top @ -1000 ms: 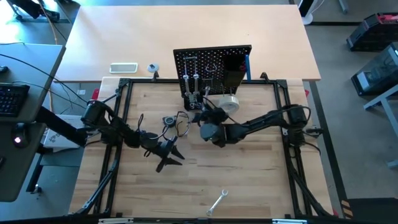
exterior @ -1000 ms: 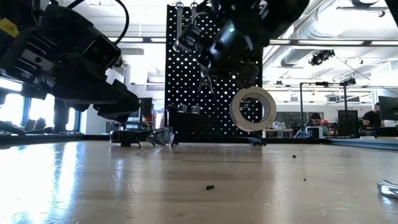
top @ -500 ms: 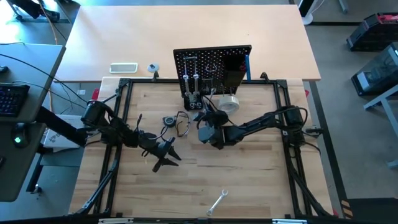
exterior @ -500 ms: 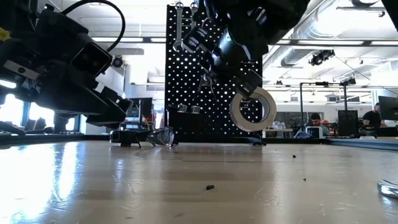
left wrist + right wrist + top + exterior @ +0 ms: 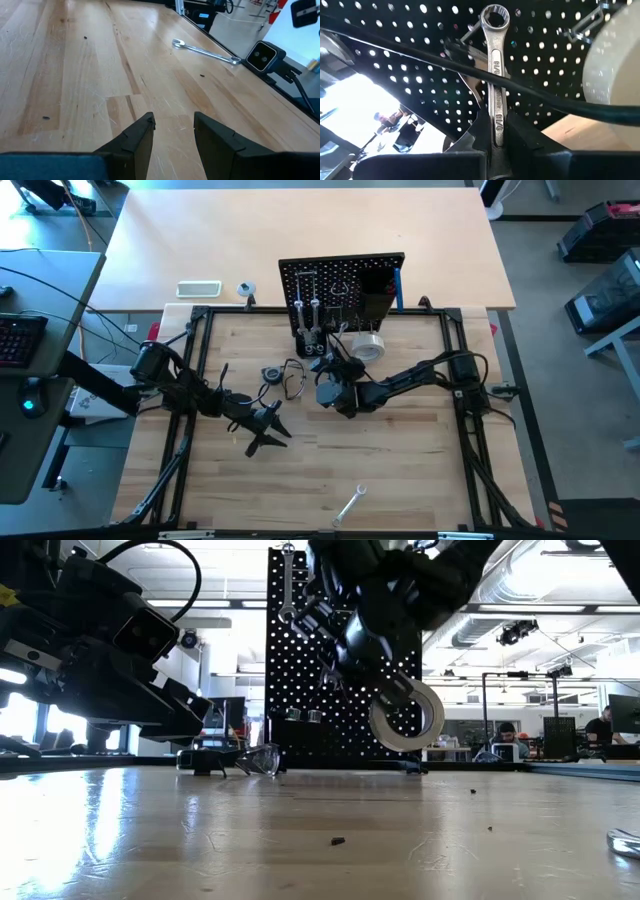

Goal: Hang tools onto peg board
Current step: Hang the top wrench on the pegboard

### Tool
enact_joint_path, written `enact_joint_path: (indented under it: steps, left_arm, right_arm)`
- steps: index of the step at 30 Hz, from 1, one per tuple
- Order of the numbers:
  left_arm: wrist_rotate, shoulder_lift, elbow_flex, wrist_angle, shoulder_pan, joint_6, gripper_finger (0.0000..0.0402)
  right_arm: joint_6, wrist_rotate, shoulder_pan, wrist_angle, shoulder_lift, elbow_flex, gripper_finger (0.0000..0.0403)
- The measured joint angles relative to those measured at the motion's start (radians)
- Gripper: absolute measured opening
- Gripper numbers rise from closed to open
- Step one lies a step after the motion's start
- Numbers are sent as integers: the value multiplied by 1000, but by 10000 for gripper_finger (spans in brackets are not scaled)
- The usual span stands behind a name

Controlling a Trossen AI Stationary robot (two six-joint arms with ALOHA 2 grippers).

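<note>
The black peg board [image 5: 340, 280] stands upright at the table's far edge, with a pale tape roll [image 5: 369, 346] hanging at its front [image 5: 405, 715]. My right gripper [image 5: 326, 370] is just before the board, shut on a silver wrench [image 5: 495, 75]. The wrench's ring end [image 5: 495, 18] is close to the board's holes, beside a metal hook [image 5: 466, 36]. My left gripper [image 5: 265, 430] hovers low over the table's left middle. It is open, with nothing between its fingers [image 5: 172, 135]. My right gripper pinches the wrench's shaft [image 5: 496, 131] between its two fingers, at the end away from the ring. The wrench runs on along the fingers and sticks out past them toward the peg board. It is lifted clear of the table, with its ring end up at the board's face.
Another silver wrench [image 5: 349, 505] lies near the table's front edge, also in the left wrist view [image 5: 205, 50]. A few small tools [image 5: 283, 375] lie left of my right gripper. A black metal frame [image 5: 197, 380] borders the table. A white flat device [image 5: 198, 288] lies off to the left of the board.
My right gripper has sunk a little in front of the peg board and rolled about its pointing line, turning the wrench with it. It stays shut on the wrench.
</note>
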Motion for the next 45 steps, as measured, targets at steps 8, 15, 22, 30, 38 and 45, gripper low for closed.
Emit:
enact_joint_path:
  steps: [8, 15, 22, 30, 38, 45]
  left_arm:
    - [0, 0, 0, -2, 0, 2, 133]
    - [-2, 0, 0, -6, 0, 34, 133]
    - [-4, 0, 0, -6, 0, 36, 133]
    - [-5, 0, 0, -8, 0, 54, 133]
    - [-5, 0, 0, -8, 1, 55, 133]
    - [-5, 0, 0, -13, 1, 55, 133]
  right_arm:
    - [-2, 10, 6, 77, 73, 0, 27]
    - [-63, 65, 14, 114, 76, 0, 28]
    - [-99, 53, -3, 140, 76, 0, 31]
    - [-164, 57, -2, 198, 76, -1, 30]
    - [-358, 46, -2, 344, 76, -1, 30]
    - [-388, 45, -6, 360, 76, -1, 30]
